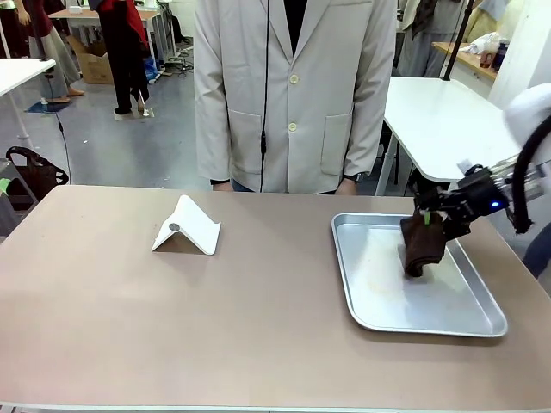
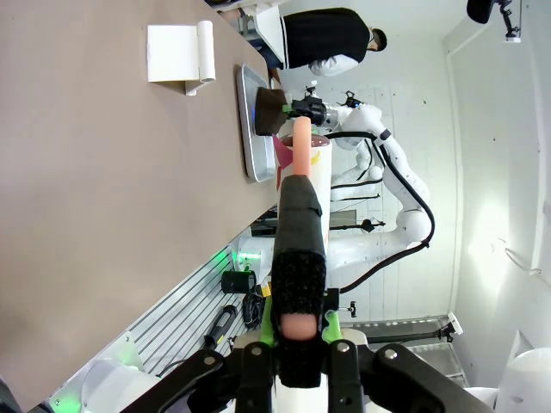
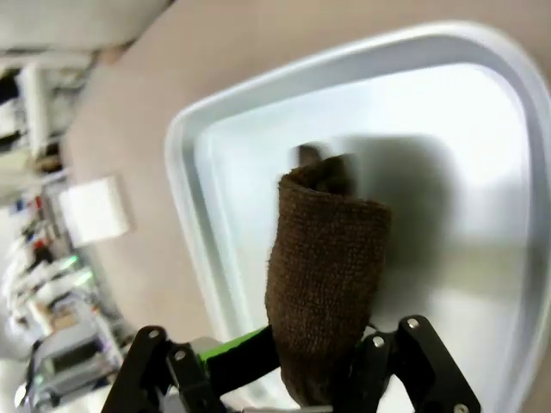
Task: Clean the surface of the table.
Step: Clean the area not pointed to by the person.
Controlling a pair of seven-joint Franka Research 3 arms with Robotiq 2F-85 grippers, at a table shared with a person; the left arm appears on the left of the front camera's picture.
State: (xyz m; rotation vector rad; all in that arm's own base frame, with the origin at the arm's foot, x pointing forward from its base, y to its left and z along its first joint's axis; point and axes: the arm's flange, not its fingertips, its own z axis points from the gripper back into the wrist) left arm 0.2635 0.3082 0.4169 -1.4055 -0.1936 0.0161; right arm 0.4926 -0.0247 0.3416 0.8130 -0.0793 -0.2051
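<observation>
Gripping a peach rod with a black sleeve (image 2: 299,232), the left tool (image 2: 300,320) hangs beyond the near edge of the table (image 1: 258,318). A white folded stand (image 1: 187,226) sits left of centre. Over the silver tray (image 1: 379,292), the right tool (image 1: 428,220) pinches a brown cloth (image 1: 422,248), probably lifting it out to wipe the taupe top.

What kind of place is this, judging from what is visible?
Probably a robotics lab: a white jointed robot arm reaches over the large brownish-taupe table, the right gripper holding a dark brown cloth over a silver metal tray; white-topped work tables stand beyond.
</observation>
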